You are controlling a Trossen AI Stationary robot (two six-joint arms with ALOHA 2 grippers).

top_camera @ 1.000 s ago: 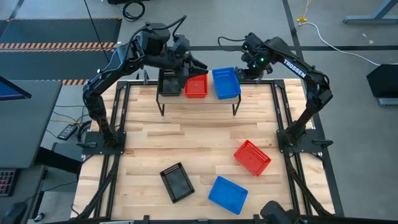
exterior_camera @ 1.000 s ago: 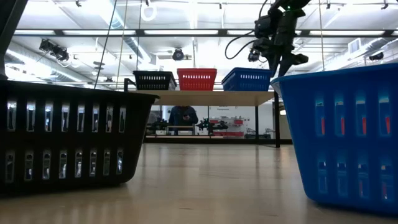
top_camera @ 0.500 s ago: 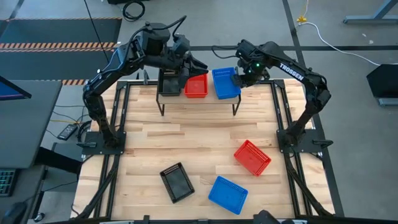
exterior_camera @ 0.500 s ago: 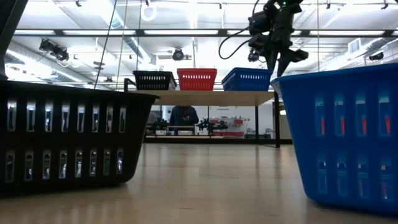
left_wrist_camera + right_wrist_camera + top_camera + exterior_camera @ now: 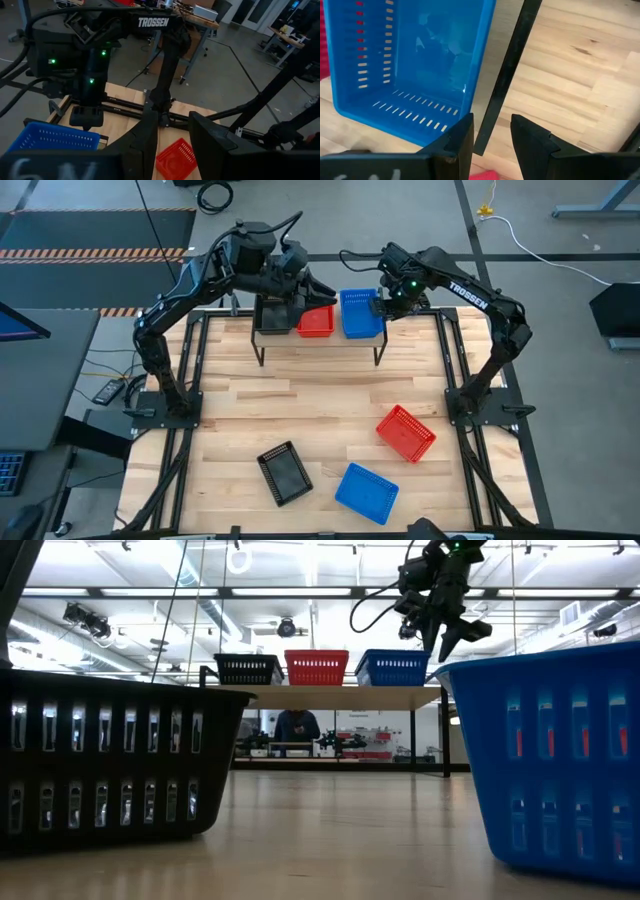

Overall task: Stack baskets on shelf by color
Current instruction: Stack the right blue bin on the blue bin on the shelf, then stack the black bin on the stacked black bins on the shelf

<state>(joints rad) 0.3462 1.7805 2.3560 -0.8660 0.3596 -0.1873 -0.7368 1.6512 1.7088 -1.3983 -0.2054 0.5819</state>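
Note:
The shelf (image 5: 330, 697) stands at the table's far edge. On its top rest a black basket (image 5: 272, 312), a red basket (image 5: 320, 322) and a blue basket (image 5: 361, 313), side by side. Three more lie on the tabletop: red (image 5: 405, 432), black (image 5: 285, 473) and blue (image 5: 366, 492). My left gripper (image 5: 318, 289) hovers open over the far side of the shelf's red basket, pointing toward the table's right. My right gripper (image 5: 384, 304) is open at the blue basket's right end, its fingers astride the shelf's black edge bar (image 5: 505, 75). My right gripper comes from above at the right end wall (image 5: 477, 75) of the blue basket on the shelf. One finger (image 5: 462, 137) stands close beside that wall's corner; whether it touches I cannot tell. The basket sits flat on the shelf top.
The low view looks past the near black basket (image 5: 110, 765) and near blue basket (image 5: 545, 760) to the shelf. Bare wood lies in the table's middle, between the shelf and the three loose baskets. The arms' bases stand at the left and right edges.
My right gripper has moved toward the table's left, up to the blue basket's right end. The blue basket has slid a little toward the left on the shelf, closer to the red one, and sits straighter than before.

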